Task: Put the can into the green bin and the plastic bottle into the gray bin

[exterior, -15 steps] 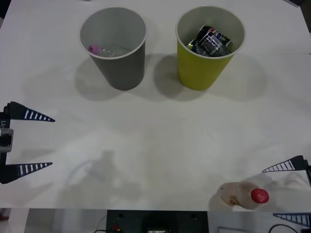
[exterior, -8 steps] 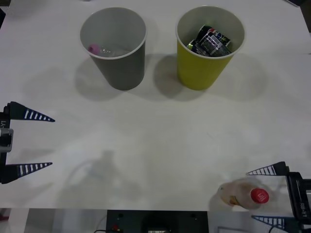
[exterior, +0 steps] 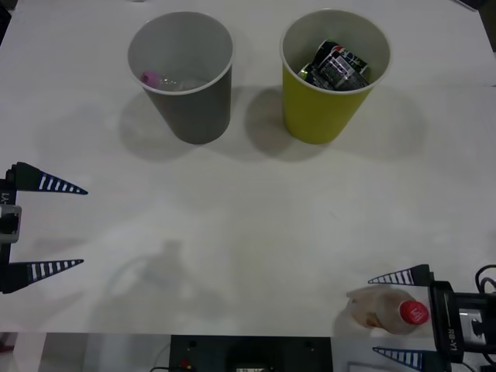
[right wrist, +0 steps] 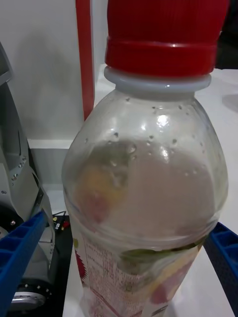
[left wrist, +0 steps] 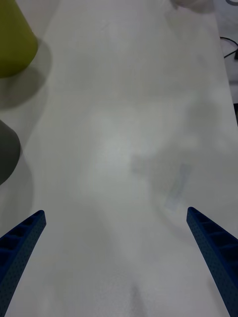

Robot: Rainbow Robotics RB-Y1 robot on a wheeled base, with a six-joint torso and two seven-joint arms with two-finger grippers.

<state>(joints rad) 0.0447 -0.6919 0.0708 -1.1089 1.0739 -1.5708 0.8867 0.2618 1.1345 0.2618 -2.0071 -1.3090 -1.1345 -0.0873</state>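
White table (exterior: 256, 232), plastic bottle (exterior: 385, 309) between right fingers (exterior: 397, 276).

Clear glossy plastic bottle (right wrist: 148, 198) with ribbed red cap; matt white table (exterior: 256, 225).

Looks like a robotics lab test bench. Bare white table (exterior: 256, 232), cabling and dark equipment (exterior: 248, 355) under its near edge, left of the right gripper (exterior: 397, 316).

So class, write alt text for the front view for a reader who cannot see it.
The right gripper straddles the plastic bottle, jaws open, at the table's near edge. Beyond stand the gray bin and green bin; the left gripper waits open.
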